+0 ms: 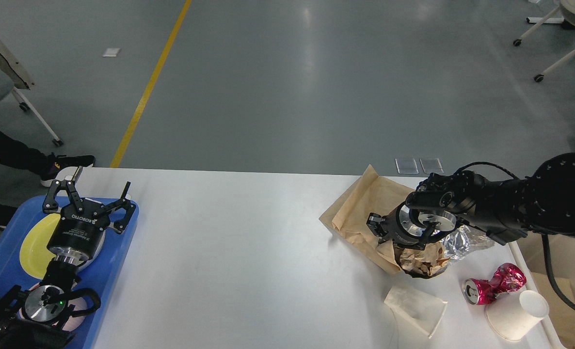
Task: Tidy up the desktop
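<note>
The right gripper [382, 231] presses on the brown paper bag [360, 213] at the right end of the desktop [229, 252], probably to collect it; its fingers are hidden. The left gripper [91, 194] hovers spread over the blue tray [118, 271]

My left gripper [96, 194] is black, with linked two-piece fingers and white ROBOTIQ lettering on its round body, then a polished silver collar. Nearer me than that collar, a metal disc shows a small green light. My right arm [535, 208] is matte black, screw-dotted, with a looping black cable.
</note>
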You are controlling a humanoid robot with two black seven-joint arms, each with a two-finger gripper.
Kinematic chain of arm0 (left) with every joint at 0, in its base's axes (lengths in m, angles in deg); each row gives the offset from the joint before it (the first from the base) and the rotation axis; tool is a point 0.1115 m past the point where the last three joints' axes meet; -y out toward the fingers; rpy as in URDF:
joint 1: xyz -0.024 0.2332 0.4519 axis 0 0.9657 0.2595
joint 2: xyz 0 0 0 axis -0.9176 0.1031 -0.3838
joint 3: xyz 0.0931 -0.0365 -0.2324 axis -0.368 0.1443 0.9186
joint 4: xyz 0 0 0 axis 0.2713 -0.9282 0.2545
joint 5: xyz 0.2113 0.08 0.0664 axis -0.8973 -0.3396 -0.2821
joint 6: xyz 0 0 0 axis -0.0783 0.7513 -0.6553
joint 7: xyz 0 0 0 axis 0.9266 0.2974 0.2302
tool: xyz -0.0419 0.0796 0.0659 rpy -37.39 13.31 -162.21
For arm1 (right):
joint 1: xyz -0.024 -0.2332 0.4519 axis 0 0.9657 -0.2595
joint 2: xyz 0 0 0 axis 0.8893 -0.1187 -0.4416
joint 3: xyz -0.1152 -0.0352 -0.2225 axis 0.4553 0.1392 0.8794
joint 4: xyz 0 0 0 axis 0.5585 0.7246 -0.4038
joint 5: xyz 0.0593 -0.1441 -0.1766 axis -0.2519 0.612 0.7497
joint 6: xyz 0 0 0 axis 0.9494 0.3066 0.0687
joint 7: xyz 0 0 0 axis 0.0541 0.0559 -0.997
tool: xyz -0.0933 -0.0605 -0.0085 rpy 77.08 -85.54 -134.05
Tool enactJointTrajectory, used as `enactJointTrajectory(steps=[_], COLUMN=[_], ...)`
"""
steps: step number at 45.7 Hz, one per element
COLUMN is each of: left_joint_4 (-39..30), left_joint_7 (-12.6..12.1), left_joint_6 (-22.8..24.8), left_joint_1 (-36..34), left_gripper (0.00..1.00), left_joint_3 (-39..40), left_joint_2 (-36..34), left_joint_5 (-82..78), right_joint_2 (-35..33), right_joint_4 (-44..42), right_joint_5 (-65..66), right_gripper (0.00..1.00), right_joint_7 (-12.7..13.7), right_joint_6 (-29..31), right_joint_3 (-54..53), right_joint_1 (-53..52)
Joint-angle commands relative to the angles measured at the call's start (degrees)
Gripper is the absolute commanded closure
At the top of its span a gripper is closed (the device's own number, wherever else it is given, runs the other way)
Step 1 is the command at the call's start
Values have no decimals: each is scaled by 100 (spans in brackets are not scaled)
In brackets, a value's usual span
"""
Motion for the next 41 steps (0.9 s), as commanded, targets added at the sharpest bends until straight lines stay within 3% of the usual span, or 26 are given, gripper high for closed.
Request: enactJointTrajectory(steps=[1, 10, 27, 28, 31, 34, 36, 41], left_joint_4=[0, 0, 0, 0, 0, 0, 0, 0], left_joint_7=[0, 0, 0, 0, 0, 0, 0, 0], left_joint_6=[0, 0, 0, 0, 0, 0, 0, 0], left_joint_1=[0, 0, 8, 0, 0, 0, 0, 0], left_gripper=[3, 3, 3, 3, 3, 3, 3, 3], left_joint_3=[0, 0, 0, 0, 0, 0, 0, 0], left_joint_2=[0, 0, 0, 0, 0, 0, 0, 0], left_joint_5=[0, 0, 0, 0, 0, 0, 0, 0], right_joint_2=[-37, 59, 244, 244, 253, 358, 420, 437], right_joint_4=[531, 962, 576, 488, 207, -22, -49, -40], right_joint_5=[0, 0, 35, 44, 44, 18, 18, 9], right_gripper=[100, 100, 100, 90, 43, 12, 1, 0], right_joint_7=[95, 104, 95, 95, 87, 87, 87, 87], right_joint_6=[157, 360, 26, 8, -88, -281, -352, -299], right_joint_3=[121, 420, 420, 411, 359, 350, 350, 350], right_joint_1=[-508, -1019, -228, -149, 132, 273, 274, 203])
